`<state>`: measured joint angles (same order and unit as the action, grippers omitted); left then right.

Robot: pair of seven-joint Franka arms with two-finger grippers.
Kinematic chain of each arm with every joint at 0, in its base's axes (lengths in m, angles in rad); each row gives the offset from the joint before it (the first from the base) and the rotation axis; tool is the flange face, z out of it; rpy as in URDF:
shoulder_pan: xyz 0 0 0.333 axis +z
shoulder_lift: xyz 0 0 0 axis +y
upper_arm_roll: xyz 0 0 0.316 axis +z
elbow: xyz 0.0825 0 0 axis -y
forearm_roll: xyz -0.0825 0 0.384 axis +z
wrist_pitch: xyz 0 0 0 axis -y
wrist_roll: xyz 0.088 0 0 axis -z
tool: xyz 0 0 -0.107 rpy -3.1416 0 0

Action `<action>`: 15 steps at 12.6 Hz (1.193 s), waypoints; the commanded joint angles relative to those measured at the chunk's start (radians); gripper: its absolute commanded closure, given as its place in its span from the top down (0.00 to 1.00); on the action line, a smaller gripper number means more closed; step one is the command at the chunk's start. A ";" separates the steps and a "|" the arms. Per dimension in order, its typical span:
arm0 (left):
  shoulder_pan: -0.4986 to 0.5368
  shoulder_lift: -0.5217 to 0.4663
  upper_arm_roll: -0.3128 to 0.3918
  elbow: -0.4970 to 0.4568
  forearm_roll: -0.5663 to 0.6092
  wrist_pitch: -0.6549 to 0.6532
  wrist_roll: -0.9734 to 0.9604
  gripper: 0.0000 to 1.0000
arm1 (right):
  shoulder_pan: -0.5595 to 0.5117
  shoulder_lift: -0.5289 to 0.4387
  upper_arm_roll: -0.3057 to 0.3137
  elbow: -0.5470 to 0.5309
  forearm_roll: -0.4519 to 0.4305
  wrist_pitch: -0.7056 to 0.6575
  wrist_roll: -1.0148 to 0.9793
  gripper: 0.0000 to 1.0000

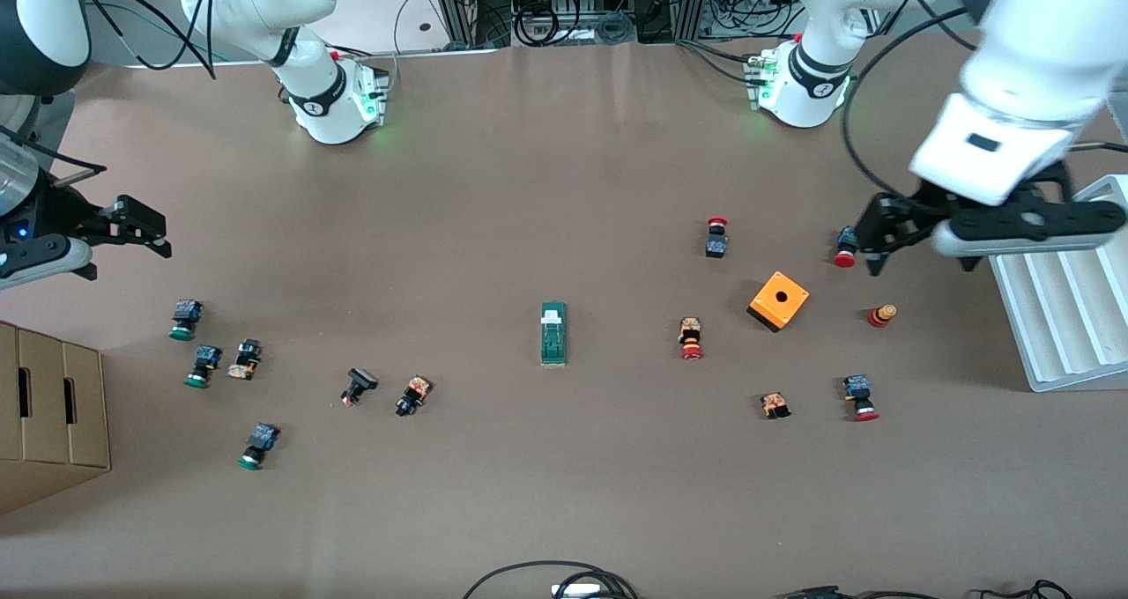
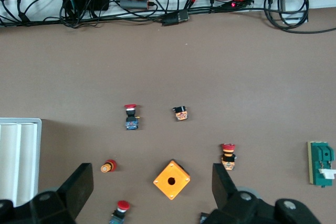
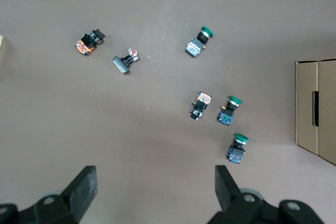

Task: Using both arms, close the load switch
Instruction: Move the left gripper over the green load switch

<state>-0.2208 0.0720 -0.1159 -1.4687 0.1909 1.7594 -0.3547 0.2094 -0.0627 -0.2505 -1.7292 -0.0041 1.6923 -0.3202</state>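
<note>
**A:** Start at your left gripper (image 1: 874, 248): its fingers (image 2: 80, 185) are spread wide with nothing between them. It hangs in the air over a red-capped push button (image 1: 846, 248) at the left arm's end of the table, with the orange box (image 1: 779, 300) close by.

**B:** And your right gripper (image 1: 141, 226)?

**A:** Spread just as wide and empty, hanging over bare table at the right arm's end. The green-capped push buttons (image 1: 185, 319) lie just off its tips, and the cardboard box (image 1: 48, 414) sits farther out toward the table's corner.

**B:** Where does that leave the load switch (image 1: 553, 333)?

**A:** Well apart from both of your grippers, roughly midway between them on the table (image 1: 564, 493). It lies flat, untouched, its white piece on the end toward the robots' bases.
</note>
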 commanded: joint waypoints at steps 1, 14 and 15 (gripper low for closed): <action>-0.086 -0.005 0.009 -0.039 0.092 0.051 -0.137 1.00 | 0.001 0.009 -0.003 0.025 -0.020 -0.014 -0.007 1.00; -0.407 0.075 -0.131 -0.271 0.517 0.299 -1.004 1.00 | -0.001 0.006 -0.003 0.026 -0.022 -0.014 -0.014 1.00; -0.408 0.100 -0.160 -0.275 0.572 0.298 -1.074 1.00 | -0.001 0.006 -0.003 0.026 -0.022 -0.016 -0.014 1.00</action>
<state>-0.6273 0.1510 -0.2350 -1.7168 0.6746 2.0370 -1.3058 0.2089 -0.0627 -0.2521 -1.7250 -0.0041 1.6923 -0.3212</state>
